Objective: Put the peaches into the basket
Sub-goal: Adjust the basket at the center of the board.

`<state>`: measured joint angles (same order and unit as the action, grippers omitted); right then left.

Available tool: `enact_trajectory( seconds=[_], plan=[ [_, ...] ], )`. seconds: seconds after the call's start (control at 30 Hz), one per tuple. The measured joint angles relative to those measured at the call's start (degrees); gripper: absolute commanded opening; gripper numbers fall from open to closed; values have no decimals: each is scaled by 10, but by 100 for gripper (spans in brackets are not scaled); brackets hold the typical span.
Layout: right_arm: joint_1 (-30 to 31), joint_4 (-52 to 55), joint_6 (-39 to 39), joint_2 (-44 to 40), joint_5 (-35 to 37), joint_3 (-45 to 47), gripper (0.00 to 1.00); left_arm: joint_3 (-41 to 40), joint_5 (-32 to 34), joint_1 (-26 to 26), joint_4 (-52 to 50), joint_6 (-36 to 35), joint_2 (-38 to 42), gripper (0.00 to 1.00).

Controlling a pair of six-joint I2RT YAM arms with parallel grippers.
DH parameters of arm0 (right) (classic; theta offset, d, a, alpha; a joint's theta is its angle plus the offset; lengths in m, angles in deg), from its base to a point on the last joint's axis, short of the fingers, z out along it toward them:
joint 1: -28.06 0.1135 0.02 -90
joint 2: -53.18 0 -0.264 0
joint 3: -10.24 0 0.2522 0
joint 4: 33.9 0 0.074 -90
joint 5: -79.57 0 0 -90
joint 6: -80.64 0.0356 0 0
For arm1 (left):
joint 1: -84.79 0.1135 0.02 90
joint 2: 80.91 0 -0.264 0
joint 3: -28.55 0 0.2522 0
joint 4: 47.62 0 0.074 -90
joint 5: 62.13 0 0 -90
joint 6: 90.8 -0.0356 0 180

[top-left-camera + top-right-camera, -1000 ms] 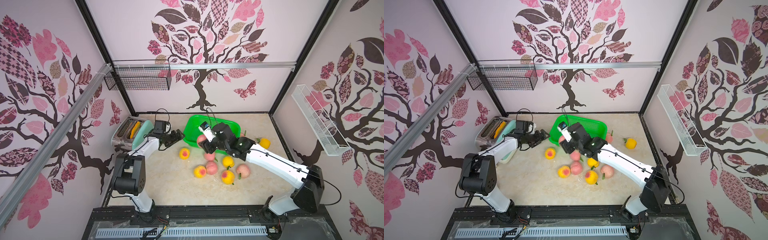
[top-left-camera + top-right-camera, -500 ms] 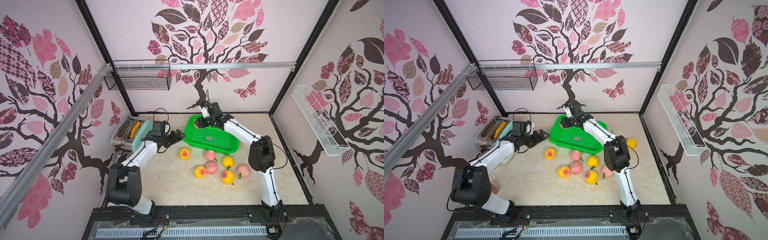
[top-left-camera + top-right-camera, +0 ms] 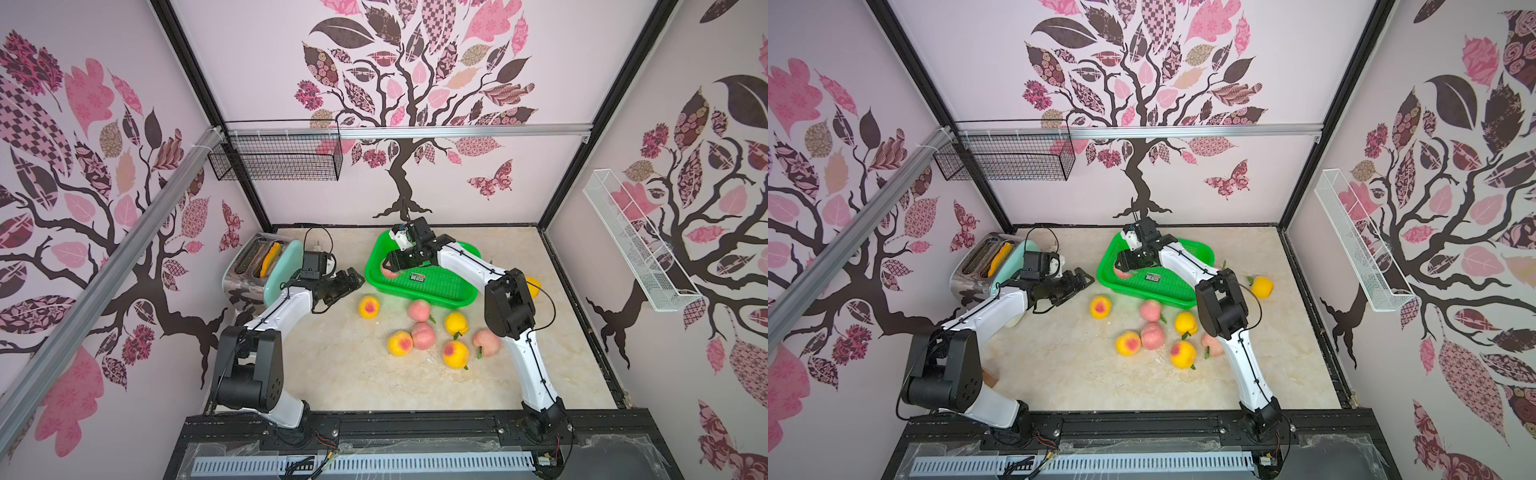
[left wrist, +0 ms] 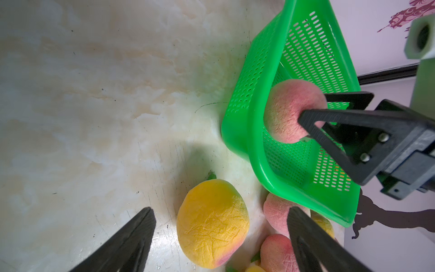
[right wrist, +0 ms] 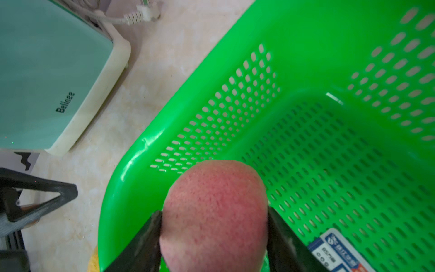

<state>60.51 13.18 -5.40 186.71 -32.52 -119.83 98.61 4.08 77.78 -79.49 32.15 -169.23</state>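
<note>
My right gripper (image 3: 392, 266) (image 5: 214, 213) is shut on a pink peach (image 3: 388, 273) (image 5: 211, 188), held over the left end of the green basket (image 3: 457, 297) (image 3: 1144, 297) (image 5: 131, 164). No other peach shows inside it. My left gripper (image 3: 353, 280) (image 4: 221, 212) is open just left of the basket, with a yellow peach (image 3: 368, 306) (image 4: 211, 223) on the floor before its fingers, untouched. In the left wrist view the held pink peach (image 4: 289, 110) hangs above the basket (image 4: 237, 131). Several more peaches (image 3: 423, 336) lie in front of the basket, and another peach (image 3: 533, 286) lies right of it.
A steel and mint-green toaster (image 3: 249, 266) with an orange slice stands at the left wall behind my left arm. A black wire basket (image 3: 274, 158) hangs on the back wall. A white wire basket (image 3: 636, 241) hangs on the right wall.
My right gripper, still shut on the pink peach, has shifted from the basket's front edge to above its left end. The left arm has hardly moved.
</note>
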Motion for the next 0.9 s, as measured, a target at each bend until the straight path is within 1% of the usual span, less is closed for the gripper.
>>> enact_trajectory(
  seconds=[0.1,0.27,0.43,0.53,0.63,0.7,0.9],
  plan=[
    [12,-2,1,-2,-24,30,62,-1,-1,0,2,0,0,92],
    [31,1,-1,-6,-59,39,62,-1,-3,0,2,0,0,92],
    [38,0,-5,-37,-107,66,62,-2,-3,2,0,0,1,92],
    [39,4,-13,-49,-123,69,63,-2,-3,3,0,0,1,92],
    [39,6,-21,-59,-120,71,64,-2,-3,3,0,0,1,92],
    [39,11,-28,-61,-103,68,64,-2,-3,3,0,0,1,92],
    [33,31,-29,-56,-57,14,64,-4,-8,3,5,1,2,92]
  ],
)
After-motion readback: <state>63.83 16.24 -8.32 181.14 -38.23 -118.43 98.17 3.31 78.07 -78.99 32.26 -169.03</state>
